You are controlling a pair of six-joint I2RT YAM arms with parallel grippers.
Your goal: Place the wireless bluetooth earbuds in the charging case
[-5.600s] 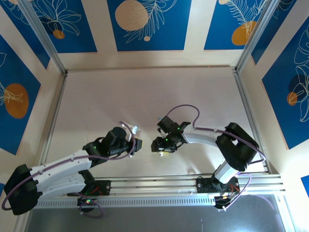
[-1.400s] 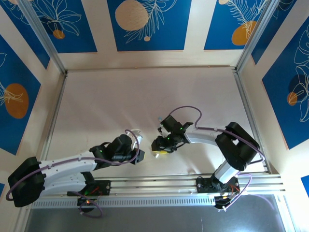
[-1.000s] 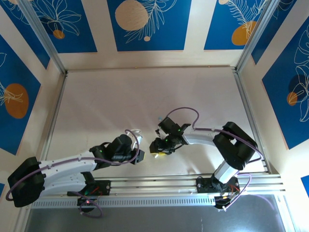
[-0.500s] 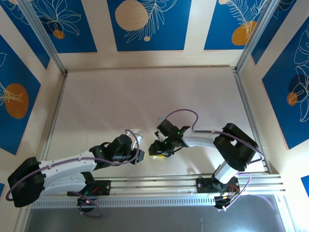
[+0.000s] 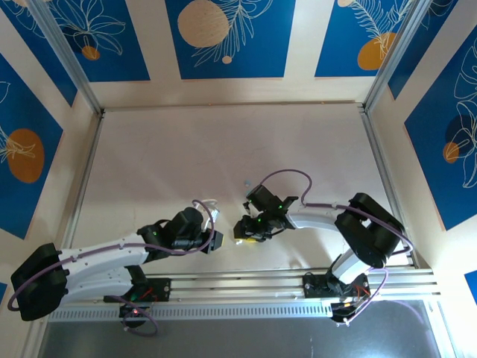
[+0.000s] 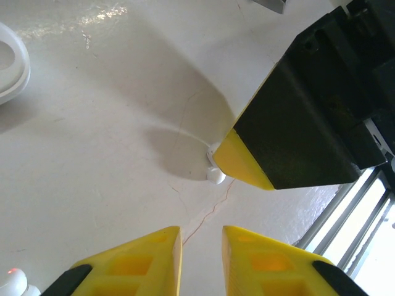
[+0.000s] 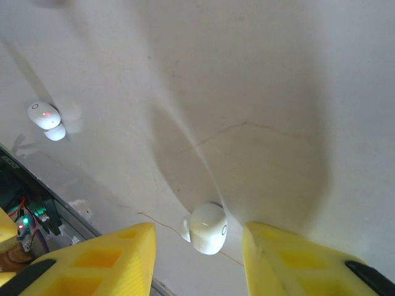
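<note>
Yellow-tipped, the left gripper (image 6: 200,233) hangs low over the pale table (image 5: 223,142), its jaws parted by a narrow gap with nothing between them. Seen from above, the right gripper (image 7: 197,227) is at its three o'clock, spread wide astride a white earbud (image 7: 207,229) that lies on the table close to one finger. A second white bud (image 7: 44,116), red light glowing, lies at ten o'clock from the first. Farther off, at the left gripper's ten o'clock, the rim of a white charging case (image 6: 9,61) shows.

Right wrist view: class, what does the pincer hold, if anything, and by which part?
Nothing. The right pincer is open; the white earbud lies on the table between its fingers, ungripped.
</note>
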